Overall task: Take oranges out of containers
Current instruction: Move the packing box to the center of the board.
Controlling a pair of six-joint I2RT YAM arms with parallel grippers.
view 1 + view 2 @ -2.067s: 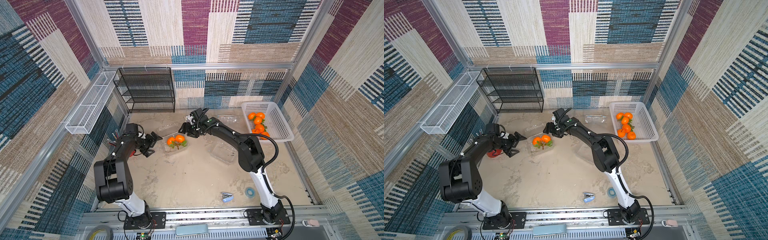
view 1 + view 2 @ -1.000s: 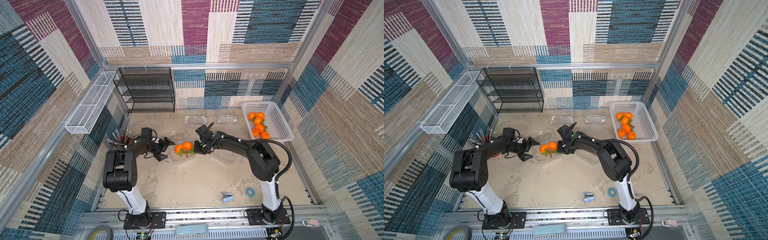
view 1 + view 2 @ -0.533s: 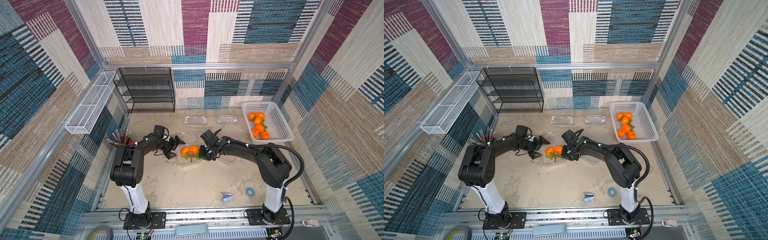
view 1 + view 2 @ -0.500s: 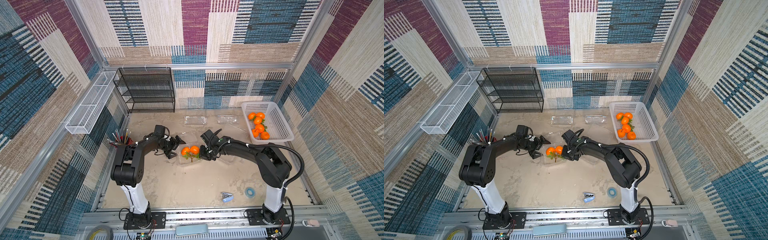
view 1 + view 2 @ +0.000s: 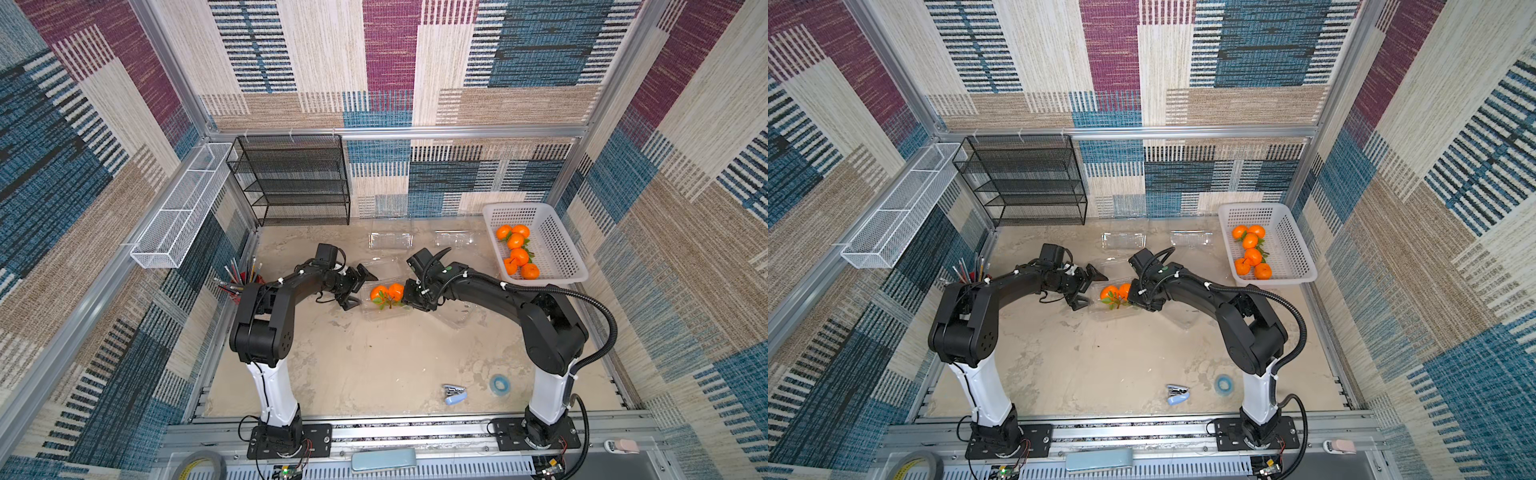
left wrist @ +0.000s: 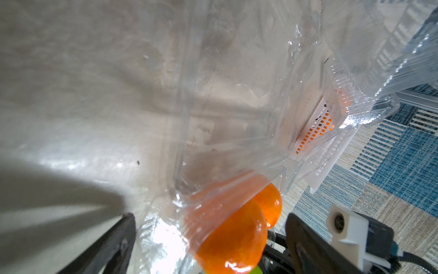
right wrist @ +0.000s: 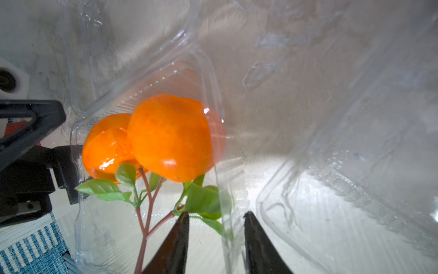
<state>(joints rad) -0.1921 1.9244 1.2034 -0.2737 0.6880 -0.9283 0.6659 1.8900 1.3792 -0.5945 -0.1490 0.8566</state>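
Since the earlier top views, the shallow transparent plastic clamshell container [image 5: 380,312] holding a pair of small round bright orange mandarins [image 5: 386,292] has been drawn away from the left side wall toward the middle of the mottled beige tabletop [image 5: 374,365], and both black arms have been carried along with it. The mandarins are seen lying inside that container, joined on a brown stem with green leaves [image 7: 203,199]. The left gripper [image 5: 360,290] is placed just beside the container's end nearer the left arm, its jaws spread wide and nothing gripped between them. The right gripper [image 5: 408,300] is set at the opposite end. In the right wrist view its dark fingertips [image 7: 182,227] are shown part-way apart, with the container's thin clear side wall standing in the gap and the stem just beside one tip, so the jaws are held narrowly open around that wall. Six more oranges [image 5: 516,248] are gathered in a white perforated plastic basket [image 5: 557,249] against the right side wall. An empty clear clamshell [image 5: 390,240] and a second empty clamshell [image 5: 457,239] are laid near the back wall, and a third clear box [image 5: 457,318] is found by the right forearm. A black mesh shelf rack [image 5: 291,178] is stood in the back left corner, a red cup of pencils [image 5: 245,280] by the left arm, and a light blue stapler [image 5: 455,395] and a blue tape roll [image 5: 502,383] near the front edge.
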